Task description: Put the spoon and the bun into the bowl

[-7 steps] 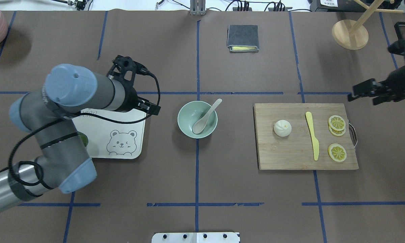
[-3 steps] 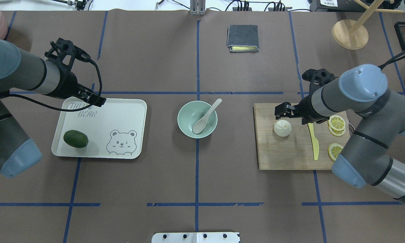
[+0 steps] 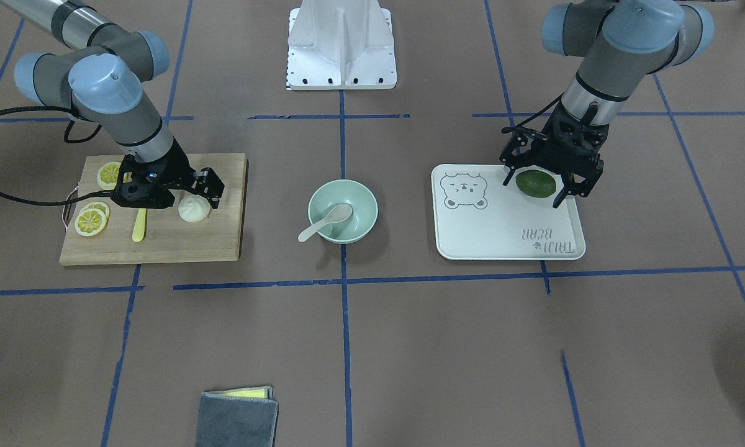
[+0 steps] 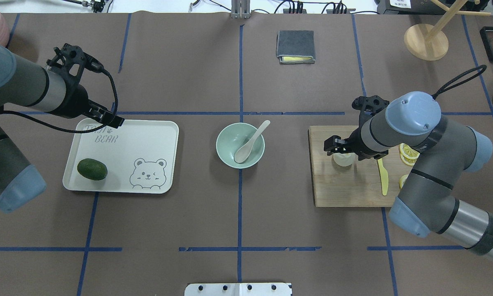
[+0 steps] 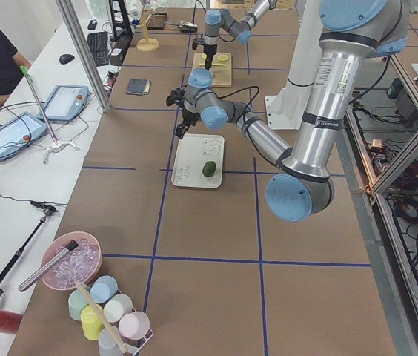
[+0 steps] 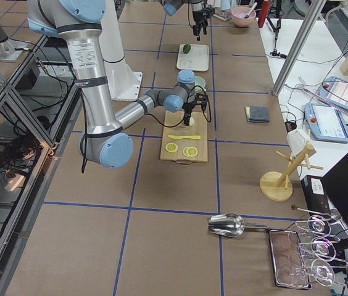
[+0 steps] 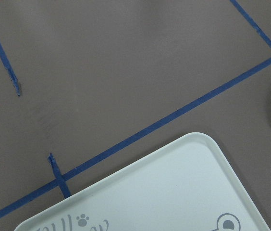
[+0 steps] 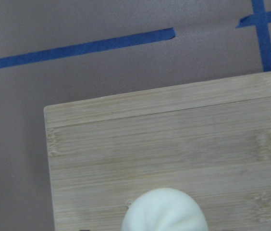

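Right claw [image 4: 337, 149], spread, hangs over the bun [image 3: 194, 210] on a board [image 4: 353, 189] near the table's right edge. Spoon [image 4: 250, 142] already lies in the bowl [image 4: 226, 137] at centre; the bun is left to move. Knife [image 4: 383, 181] and lemon slices [image 3: 93, 220] lie beside it, seemingly not in the way. Left claw [image 3: 543, 186], spread, hovers over a tray [image 4: 148, 131].

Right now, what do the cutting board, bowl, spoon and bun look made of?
Cutting board: wood, likely bamboo, matte; strip grain shows in the right wrist view.
Bowl: smooth pale mint, soft sheen; plastic or melamine, possibly glazed ceramic.
Spoon: off-white, slightly translucent, probably plastic.
Bun: matte white, pleated; dough or a prop, cannot tell.
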### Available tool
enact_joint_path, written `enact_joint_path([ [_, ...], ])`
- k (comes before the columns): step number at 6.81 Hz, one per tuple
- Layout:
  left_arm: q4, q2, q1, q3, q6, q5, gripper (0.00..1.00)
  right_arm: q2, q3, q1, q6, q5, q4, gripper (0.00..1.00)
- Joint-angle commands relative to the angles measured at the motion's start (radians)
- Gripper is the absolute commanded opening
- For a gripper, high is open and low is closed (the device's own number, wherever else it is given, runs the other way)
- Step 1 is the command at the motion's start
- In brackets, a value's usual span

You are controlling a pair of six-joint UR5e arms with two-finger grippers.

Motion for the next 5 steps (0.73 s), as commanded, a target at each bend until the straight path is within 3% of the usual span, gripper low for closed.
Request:
enact_joint_path([
  [1, 0.000, -0.001, 0.002, 0.001, 0.000, -0.001, 0.98, -0.005, 0.004, 0.000, 0.000, 0.003, -0.002, 0.21],
  [2, 0.000, -0.001, 0.002, 0.001, -0.001, 0.004, 0.98, -0.008, 0.007, 0.002, 0.000, 0.003, -0.002, 0.00],
  [5, 0.000, -0.004, 0.003, 0.001, -0.001, 0.002, 0.99, 0.017, 0.046, -0.001, 0.087, 0.042, -0.002, 0.00],
])
